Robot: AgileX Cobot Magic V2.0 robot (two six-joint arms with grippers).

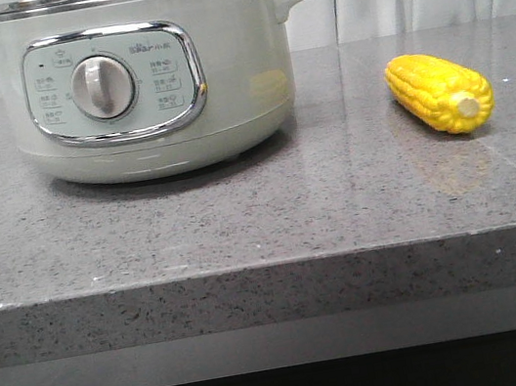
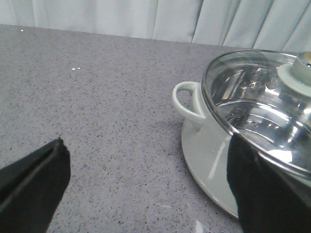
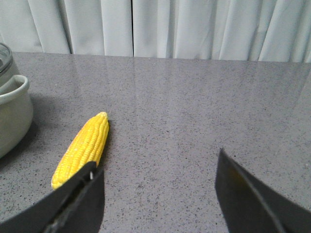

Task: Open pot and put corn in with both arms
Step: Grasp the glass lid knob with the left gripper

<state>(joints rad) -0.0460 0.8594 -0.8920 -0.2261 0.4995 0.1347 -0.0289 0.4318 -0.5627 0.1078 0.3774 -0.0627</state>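
Note:
The pale grey-green pot (image 1: 146, 83) stands at the back left of the stone counter, its glass lid (image 2: 262, 104) closed with a knob (image 2: 303, 70) on top. The yellow corn (image 1: 439, 91) lies on the counter to the pot's right, stub end toward the front. Neither arm shows in the front view. My left gripper (image 2: 146, 189) is open over bare counter, the pot's side handle (image 2: 187, 99) just ahead of one finger. My right gripper (image 3: 158, 194) is open, empty, with the corn (image 3: 82, 148) lying beside one finger.
The grey speckled counter (image 1: 263, 222) ends in a front edge (image 1: 270, 265) close to the camera. White curtains (image 3: 160, 26) hang behind the counter. A bare stretch of counter lies between pot and corn.

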